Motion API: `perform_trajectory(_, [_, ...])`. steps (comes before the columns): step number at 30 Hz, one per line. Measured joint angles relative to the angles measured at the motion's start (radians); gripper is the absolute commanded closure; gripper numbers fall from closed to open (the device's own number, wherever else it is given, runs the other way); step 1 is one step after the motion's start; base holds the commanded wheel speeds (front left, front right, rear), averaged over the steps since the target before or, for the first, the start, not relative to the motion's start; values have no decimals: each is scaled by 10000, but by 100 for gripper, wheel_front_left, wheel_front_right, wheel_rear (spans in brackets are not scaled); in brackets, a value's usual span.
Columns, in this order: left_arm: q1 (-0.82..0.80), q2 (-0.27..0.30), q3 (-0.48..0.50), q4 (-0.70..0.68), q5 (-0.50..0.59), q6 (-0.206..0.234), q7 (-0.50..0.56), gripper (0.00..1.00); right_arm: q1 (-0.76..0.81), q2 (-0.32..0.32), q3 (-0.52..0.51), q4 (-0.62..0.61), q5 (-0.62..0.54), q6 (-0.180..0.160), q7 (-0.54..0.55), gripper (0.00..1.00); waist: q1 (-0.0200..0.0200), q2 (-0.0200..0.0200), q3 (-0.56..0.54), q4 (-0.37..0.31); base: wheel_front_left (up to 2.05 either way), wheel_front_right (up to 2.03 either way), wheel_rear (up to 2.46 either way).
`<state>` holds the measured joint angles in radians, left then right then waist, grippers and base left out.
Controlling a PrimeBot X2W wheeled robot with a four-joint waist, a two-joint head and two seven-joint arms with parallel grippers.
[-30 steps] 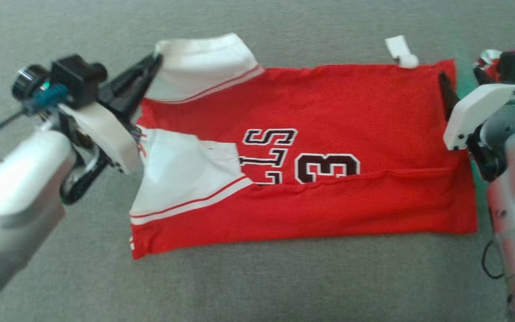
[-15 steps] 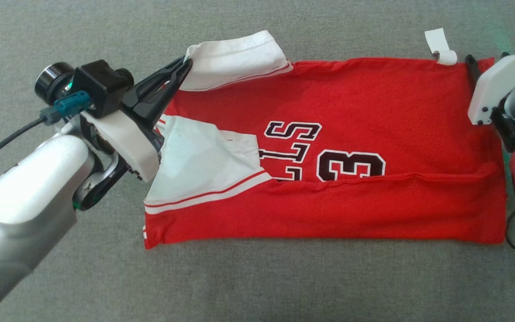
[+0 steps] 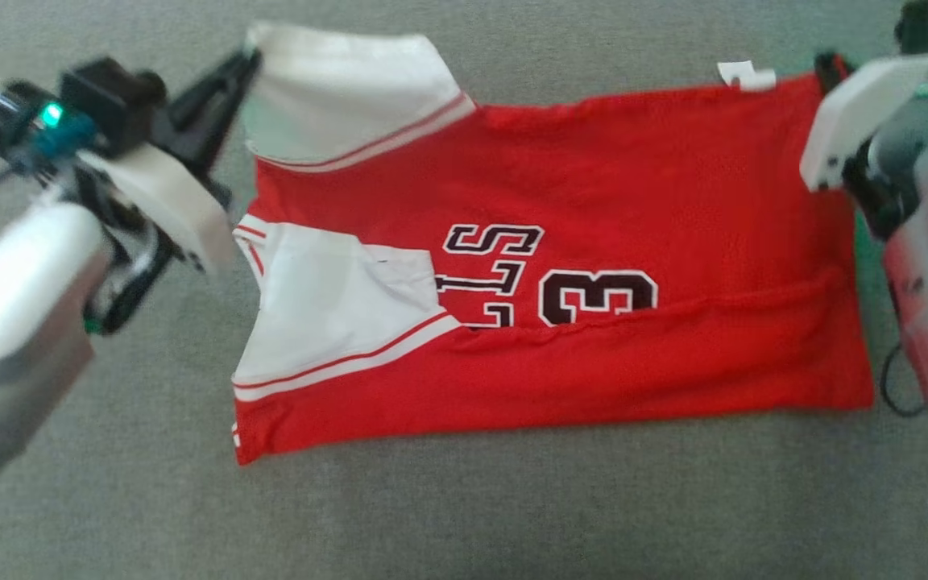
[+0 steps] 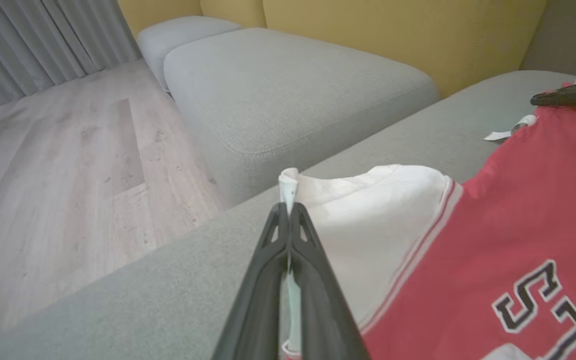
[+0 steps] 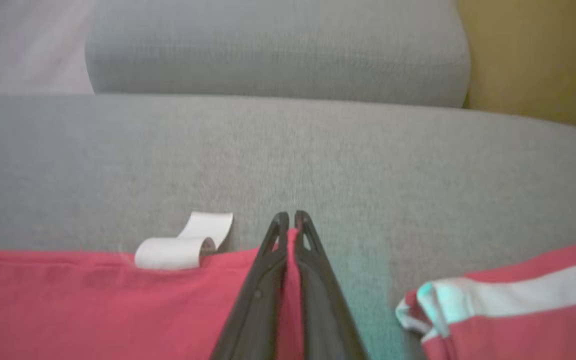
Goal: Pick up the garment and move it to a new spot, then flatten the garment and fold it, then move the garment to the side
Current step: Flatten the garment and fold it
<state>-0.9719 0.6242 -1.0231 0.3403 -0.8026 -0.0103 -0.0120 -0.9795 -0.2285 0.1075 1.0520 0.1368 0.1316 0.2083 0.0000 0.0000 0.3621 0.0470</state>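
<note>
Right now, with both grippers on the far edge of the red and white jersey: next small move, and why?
Probably lift both far corners together, just off the grey fabric cushion, to pull the jersey away from the robot. The left gripper is shut on the white sleeve, the right gripper on the red hem corner; the red and white jersey lies flat, near strip already folded.

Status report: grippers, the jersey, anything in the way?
Left gripper shut on white sleeve of jersey. Right gripper shut on its red far corner. Jersey partly folded on grey cushion. Curled white tag beside right gripper.
</note>
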Motion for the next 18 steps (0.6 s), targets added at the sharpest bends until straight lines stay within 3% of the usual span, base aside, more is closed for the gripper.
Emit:
perform_trajectory(9, [-1582, -173, 487, 1827, 293, -79, -692, 100, -1374, 63, 543, -844, 1649, 0, -884, 100, 1, 0, 347, -292, 0, 0, 0])
perform_trajectory(14, [-2434, -871, 717, 3020, 715, -65, -1866, 100, -1848, 201, 326, -802, 2278, 0, -1661, 100, 1, 0, 448, -327, 0, 0, 0])
perform_trajectory(18, [-2547, -1348, 617, 3777, 945, -267, -2111, 100, -1905, 253, 583, -566, 2587, 0, -1833, 100, 1, 0, 393, -231, 0, 0, 0])
